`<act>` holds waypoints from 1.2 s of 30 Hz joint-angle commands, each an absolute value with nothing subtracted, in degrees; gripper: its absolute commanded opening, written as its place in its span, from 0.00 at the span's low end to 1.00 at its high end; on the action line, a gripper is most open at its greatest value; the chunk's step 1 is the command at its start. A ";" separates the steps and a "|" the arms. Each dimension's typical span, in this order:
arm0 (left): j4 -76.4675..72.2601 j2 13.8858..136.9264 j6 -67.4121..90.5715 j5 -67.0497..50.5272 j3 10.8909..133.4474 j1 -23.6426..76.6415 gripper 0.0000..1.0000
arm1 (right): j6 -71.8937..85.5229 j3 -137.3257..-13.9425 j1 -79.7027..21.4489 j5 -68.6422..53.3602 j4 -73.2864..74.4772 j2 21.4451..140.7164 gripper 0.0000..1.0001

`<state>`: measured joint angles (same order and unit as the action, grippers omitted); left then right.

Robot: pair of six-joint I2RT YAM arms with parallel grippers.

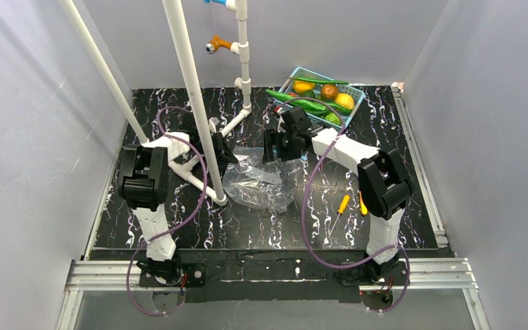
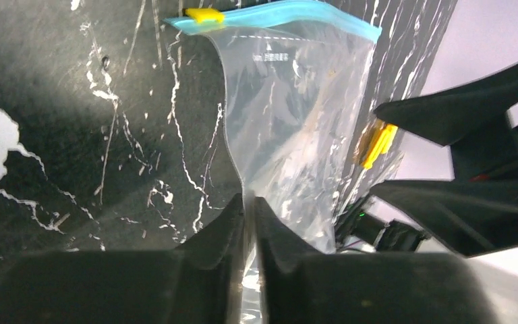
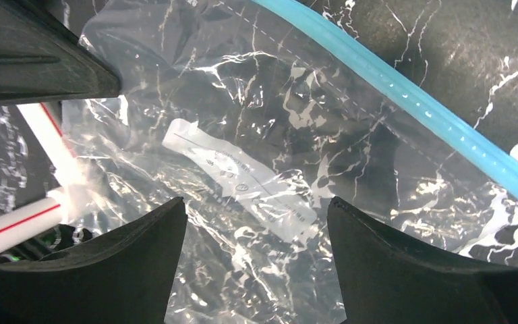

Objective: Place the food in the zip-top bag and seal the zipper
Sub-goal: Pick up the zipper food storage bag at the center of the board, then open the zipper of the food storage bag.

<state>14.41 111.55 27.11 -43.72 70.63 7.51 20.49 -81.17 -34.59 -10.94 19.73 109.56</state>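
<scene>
The clear zip-top bag lies crumpled on the black marbled table between my two grippers. My left gripper is shut on a fold of the bag. The bag's teal zipper, with a yellow slider, lies at the far end. My right gripper hangs open just over the bag, fingers spread with only plastic below; the zipper runs past on the right. The food, green pods and orange and yellow fruits, sits in the light-blue basket at the back right.
A white pipe frame rises from the table's left half, its base pipe next to the bag's left side. Two yellow-handled screwdrivers lie near the right arm. Grey walls close in on both sides.
</scene>
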 commanded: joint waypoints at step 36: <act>-2.57 97.39 25.15 -55.39 64.45 11.69 0.00 | 48.04 -54.69 -23.56 -15.85 0.61 86.30 0.97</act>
<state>-3.97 98.43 23.57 -55.51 64.10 11.44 46.19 -57.21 -23.07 -14.02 5.74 86.80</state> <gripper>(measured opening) 0.009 0.983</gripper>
